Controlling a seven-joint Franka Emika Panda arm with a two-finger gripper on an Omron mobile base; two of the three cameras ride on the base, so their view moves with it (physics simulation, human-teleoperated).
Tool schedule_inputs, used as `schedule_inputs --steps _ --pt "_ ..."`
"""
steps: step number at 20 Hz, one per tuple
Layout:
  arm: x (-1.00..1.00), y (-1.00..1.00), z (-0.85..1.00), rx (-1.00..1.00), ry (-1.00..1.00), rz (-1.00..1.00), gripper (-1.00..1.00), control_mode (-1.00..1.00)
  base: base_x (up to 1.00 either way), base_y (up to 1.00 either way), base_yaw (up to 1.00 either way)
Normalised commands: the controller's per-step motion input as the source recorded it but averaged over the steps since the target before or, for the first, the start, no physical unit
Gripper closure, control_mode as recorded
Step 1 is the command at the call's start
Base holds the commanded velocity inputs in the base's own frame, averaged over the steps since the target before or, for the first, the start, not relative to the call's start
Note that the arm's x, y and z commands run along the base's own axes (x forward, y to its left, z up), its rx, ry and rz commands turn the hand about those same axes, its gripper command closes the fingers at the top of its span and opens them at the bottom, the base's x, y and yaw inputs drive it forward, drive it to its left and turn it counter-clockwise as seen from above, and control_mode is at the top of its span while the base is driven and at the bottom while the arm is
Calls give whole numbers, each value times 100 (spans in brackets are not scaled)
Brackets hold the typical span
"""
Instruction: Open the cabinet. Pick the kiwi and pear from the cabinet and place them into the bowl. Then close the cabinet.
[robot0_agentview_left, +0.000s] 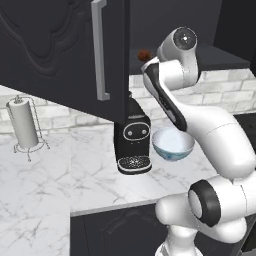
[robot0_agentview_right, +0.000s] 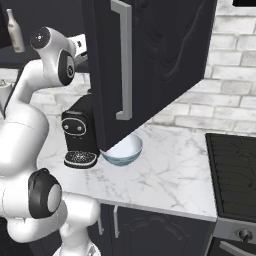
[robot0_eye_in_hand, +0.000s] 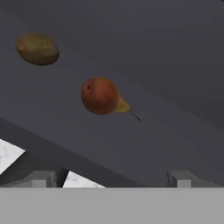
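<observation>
- Here, in the hand view, the gripper (robot0_eye_in_hand: 112, 178) has its two grey fingertips spread wide at the bottom of the picture, with nothing between them.
- Just beyond them, the pear (robot0_eye_in_hand: 103, 96) lies on its side on the flat dark cabinet shelf (robot0_eye_in_hand: 175, 144). Its long axis runs across the picture, with the reddish round end toward the left and the yellow neck and thin stem pointing right and slightly down.
- Farther back and to the left, the kiwi (robot0_eye_in_hand: 37, 49) is a dull olive-brown oval, its long axis also roughly across the picture, well apart from the pear.
- The left base view shows a small reddish-brown fruit (robot0_agentview_left: 144, 54) on the shelf beside the arm's wrist, probably the pear, though it is too small to be sure.
- On the white veined marble counter (robot0_agentview_left: 60, 175), the smooth round bowl (robot0_agentview_left: 173, 144) sits just beside the boxy black coffee machine (robot0_agentview_left: 132, 142).
- The cabinet (robot0_agentview_right: 150, 65) door hangs open, with its raised ornate panel and long silver bar handle (robot0_agentview_right: 125, 60) clearest in the right base view.
</observation>
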Motion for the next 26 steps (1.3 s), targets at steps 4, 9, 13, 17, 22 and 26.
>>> schedule_inputs --steps 4,9,13,17,22,26 --pt "35 30 0 0 0 -4 -100 -100 0 0 0" --pt "39 21 4 0 0 -4 -100 -100 0 0 0" --pt "35 6 5 1 0 -3 -100 -100 0 0 0" --pt "30 0 0 3 0 -3 -100 -100 0 0 0" --pt "36 0 0 5 1 -3 -100 -100 0 0 0" --pt "30 0 0 6 0 -3 -100 -100 0 0 0"
